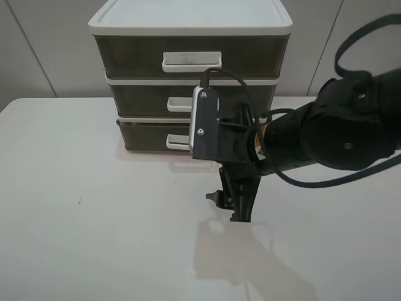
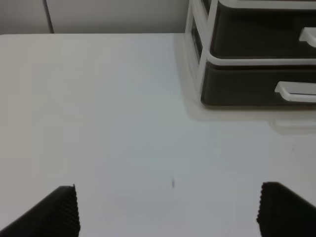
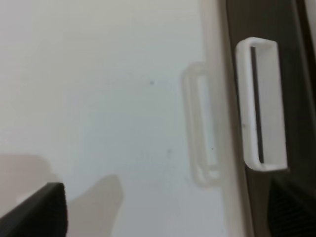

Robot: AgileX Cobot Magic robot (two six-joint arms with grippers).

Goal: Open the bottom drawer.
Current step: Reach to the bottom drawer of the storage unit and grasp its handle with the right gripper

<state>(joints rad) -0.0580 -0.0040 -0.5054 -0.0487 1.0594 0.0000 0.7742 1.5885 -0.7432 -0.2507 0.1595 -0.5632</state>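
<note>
The bottom drawer (image 1: 143, 135) sits lowest in the drawer unit (image 1: 188, 25) at the far middle of the table (image 1: 75, 238), its white handle (image 3: 261, 103) partly hidden behind the right arm. The right gripper (image 1: 225, 208) hangs just in front, spread wide, holding nothing. The left gripper (image 2: 168, 207) is also spread, over bare table to the left.

White glossy table (image 1: 94, 219) carries three-drawer unit (image 1: 188, 19) at rear (small dark speck (image 1: 79, 201) front-left).
</note>
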